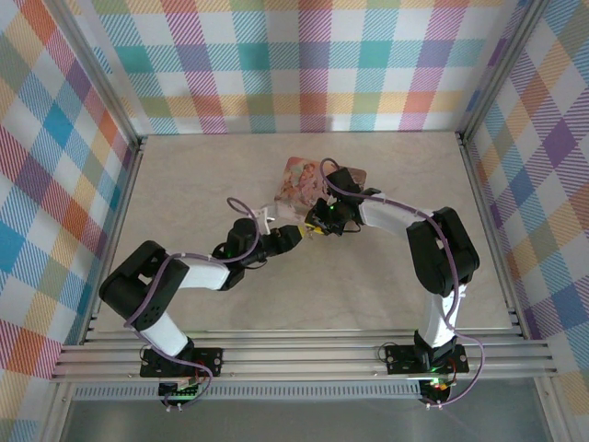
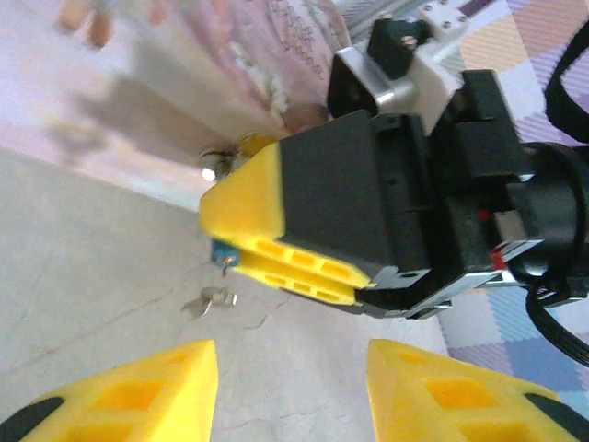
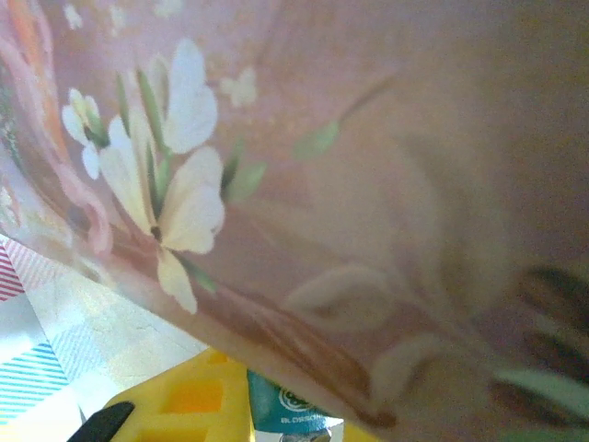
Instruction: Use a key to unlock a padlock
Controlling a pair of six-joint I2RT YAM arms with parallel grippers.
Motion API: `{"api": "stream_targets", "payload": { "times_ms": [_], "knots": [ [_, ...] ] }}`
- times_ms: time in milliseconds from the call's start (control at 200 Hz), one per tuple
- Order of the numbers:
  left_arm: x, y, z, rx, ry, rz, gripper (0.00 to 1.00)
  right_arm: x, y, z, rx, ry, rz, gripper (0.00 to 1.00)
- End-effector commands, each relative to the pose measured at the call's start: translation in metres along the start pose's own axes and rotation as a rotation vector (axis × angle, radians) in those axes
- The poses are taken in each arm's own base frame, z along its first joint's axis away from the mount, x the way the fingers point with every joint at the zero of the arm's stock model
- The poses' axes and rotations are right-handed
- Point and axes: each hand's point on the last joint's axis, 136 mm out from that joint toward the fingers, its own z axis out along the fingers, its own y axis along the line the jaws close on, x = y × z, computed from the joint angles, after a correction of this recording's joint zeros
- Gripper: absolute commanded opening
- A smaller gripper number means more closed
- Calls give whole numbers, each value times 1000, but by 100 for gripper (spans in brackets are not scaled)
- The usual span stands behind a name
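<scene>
Left gripper [image 2: 290, 368]: jaws apart, empty. Right gripper [image 2: 221, 241]: narrow, pinching a teal piece [image 3: 285, 405]. What looks like the key [image 2: 210, 299] lies loose in the middle of the table [image 2: 83, 276], the padlock [image 2: 235, 152] apparently against the tin [image 2: 184, 74]. A sideways nudge could skid either away.

The left arm [image 1: 161, 295] is folded at the near left, with its forearm stretched rightward toward the middle. The left gripper [image 2: 290, 391] is held with its yellow fingers [image 2: 138, 391] well apart. The right arm [image 1: 442, 258] is bent at the near right, forearm reached leftward. The right gripper [image 2: 225, 241] is faced closely toward the left one, its jaws drawn close on a small teal piece [image 3: 283, 405].
</scene>
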Motion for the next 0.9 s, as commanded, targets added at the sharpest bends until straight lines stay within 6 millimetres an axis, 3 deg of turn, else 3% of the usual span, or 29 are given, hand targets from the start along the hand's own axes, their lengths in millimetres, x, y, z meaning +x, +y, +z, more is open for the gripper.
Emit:
{"api": "stream_targets", "payload": {
  "times_ms": [0, 415, 895],
  "knots": [
    [-9, -4, 0, 60, -62, -108, 43, 9, -6, -2, 20, 50, 144, 0],
    [-18, -2, 24, 121, -130, -190, 36, 11, -5, -6, 29, 47, 165, 0],
    [-8, 0, 46, 131, -90, -197, 32, 12, -4, -3, 28, 58, 172, 0]
  ]
}}
